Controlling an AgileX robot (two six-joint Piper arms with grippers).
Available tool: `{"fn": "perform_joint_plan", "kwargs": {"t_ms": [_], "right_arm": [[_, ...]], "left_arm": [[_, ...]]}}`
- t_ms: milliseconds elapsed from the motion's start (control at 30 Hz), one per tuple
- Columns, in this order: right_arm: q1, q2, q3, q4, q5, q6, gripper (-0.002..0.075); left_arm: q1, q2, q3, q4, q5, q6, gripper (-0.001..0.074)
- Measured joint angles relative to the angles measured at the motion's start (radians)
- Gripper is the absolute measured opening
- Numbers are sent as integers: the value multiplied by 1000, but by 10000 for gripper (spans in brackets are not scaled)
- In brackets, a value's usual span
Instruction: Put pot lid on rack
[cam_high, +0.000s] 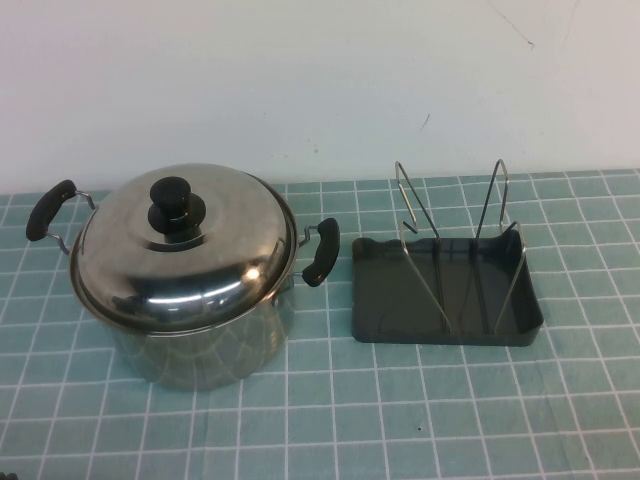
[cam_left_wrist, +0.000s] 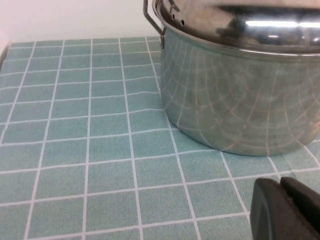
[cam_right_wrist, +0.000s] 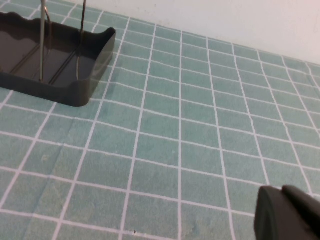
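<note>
Steel all over, the lid (cam_high: 185, 245) sits closed on the pot (cam_high: 205, 340), its dome polished enough to mirror the room, so its surface looks slick and hard for jaws to hold. It is stiff and will not bend; it is probably fairly light for its width, though wide enough to swing if held off-centre. The black knob (cam_high: 176, 202) at the lid's middle is the obvious place to take hold: it stands proud of the dome, looks matte, and lies over the balance point. A hold on the thin rim would likely slip.

The rack (cam_high: 452, 290) stands on the desk (cam_high: 420, 420) just beside the pot, near the pot's right handle (cam_high: 322, 252), with its two wire loops (cam_high: 455, 215) upright and nothing in them. The lid would have to go in on edge between those wires.

The left gripper (cam_left_wrist: 286, 210) hangs low over the desk near the pot's wall; its jaws are pressed together. The right gripper (cam_right_wrist: 287, 215) hangs over bare desk well apart from the rack, and its jaws are pressed together too. Neither touches anything.
</note>
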Motion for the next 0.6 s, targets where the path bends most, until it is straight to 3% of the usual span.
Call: {"fn": "perform_joint_plan", "kwargs": {"t_ms": [400, 600], "right_arm": [[0, 0, 2, 0, -24, 0, -1], [0, 0, 9, 0, -297, 0, -1]], "left_arm": [[0, 0, 0, 0, -24, 0, -4], [0, 0, 3, 20, -263, 2, -4]]}}
